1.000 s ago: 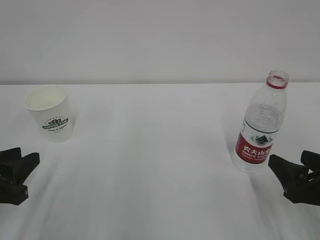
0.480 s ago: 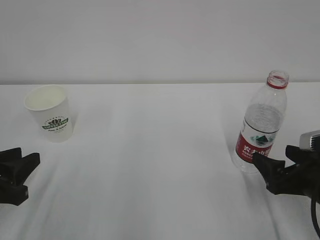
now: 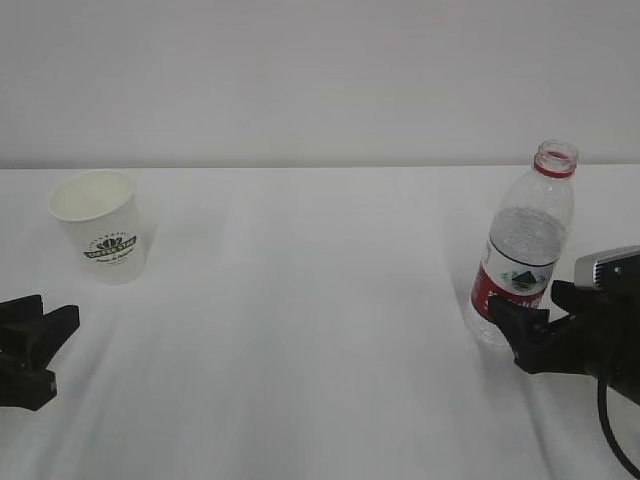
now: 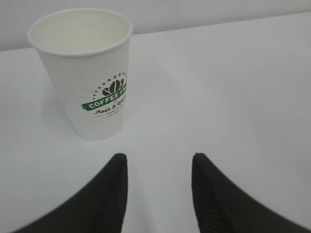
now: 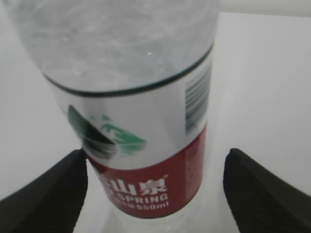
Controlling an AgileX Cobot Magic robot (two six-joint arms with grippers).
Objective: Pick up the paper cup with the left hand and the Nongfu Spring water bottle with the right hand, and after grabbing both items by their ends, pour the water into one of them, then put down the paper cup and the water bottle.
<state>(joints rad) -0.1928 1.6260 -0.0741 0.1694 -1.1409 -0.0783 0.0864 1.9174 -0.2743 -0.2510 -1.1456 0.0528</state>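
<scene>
Nothing is lifted or poured yet: the right pincer (image 5: 155,182) straddles the Nongfu Spring water bottle (image 5: 131,116), spread wide; the left pincer (image 4: 158,167) waits parted just near of the paper cup (image 4: 87,73).

A plain white wall (image 3: 320,80) fills the background. Below it, a white table (image 3: 300,330) stretches across the whole view, evenly lit, with only soft, faint shadows on its surface.
</scene>
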